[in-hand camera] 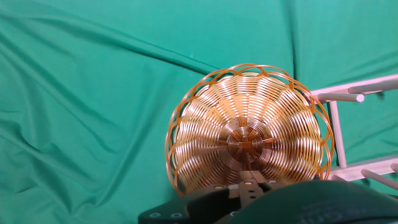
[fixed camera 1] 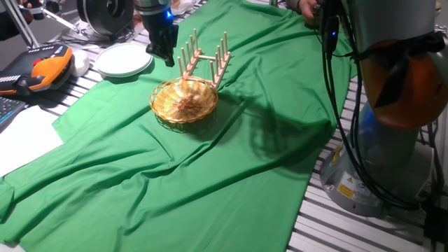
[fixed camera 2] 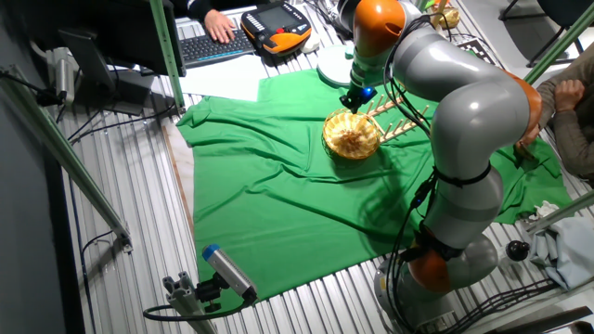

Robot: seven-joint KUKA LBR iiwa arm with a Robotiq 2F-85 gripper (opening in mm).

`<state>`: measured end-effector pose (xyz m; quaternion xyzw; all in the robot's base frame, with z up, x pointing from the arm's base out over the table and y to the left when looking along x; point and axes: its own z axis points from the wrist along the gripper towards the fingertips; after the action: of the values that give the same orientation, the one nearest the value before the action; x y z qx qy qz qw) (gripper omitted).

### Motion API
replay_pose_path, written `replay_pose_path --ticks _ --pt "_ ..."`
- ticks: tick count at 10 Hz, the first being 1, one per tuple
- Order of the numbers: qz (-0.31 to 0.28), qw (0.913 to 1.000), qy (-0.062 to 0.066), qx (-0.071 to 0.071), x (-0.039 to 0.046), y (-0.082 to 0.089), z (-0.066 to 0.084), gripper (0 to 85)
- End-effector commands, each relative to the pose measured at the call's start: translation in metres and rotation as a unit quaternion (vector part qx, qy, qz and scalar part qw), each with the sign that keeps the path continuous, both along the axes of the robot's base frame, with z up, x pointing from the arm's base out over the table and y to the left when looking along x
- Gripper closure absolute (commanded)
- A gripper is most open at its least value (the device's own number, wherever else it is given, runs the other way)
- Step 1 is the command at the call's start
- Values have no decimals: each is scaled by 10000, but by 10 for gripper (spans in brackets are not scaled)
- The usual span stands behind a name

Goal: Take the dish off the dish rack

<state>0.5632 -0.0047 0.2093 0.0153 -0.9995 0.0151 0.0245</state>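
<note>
Resting on the green cloth (fixed camera 1: 210, 175) over the worktop, the dish (fixed camera 1: 184, 100) sits just beside the dish rack (fixed camera 1: 204, 59), touching its near end. The tool (fixed camera 1: 162, 52) hangs above the rack, holding nothing; its fingers are closed.

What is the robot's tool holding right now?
Nothing. The tool hangs in the air above the cloth, apart from the wicker dish, which sits on the cloth against the wooden dish rack. Its fingers are closed.
</note>
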Motion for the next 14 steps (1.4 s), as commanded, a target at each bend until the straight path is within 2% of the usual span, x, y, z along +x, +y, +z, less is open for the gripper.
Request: replay_pose_path --ticks 1,3,7,8,9,12,14 --pt "-1 10000 0 0 -6 3 0 850" --pt "8 10000 -30 -60 9 -6 7 850" --pt "5 10000 46 -30 -18 6 4 850" --pt "-2 10000 38 -23 -42 24 9 850" --pt "15 10000 -7 -91 -38 27 21 850" --pt "48 9999 140 -20 -34 22 31 850" --pt "77 9998 179 -40 -32 22 32 850"
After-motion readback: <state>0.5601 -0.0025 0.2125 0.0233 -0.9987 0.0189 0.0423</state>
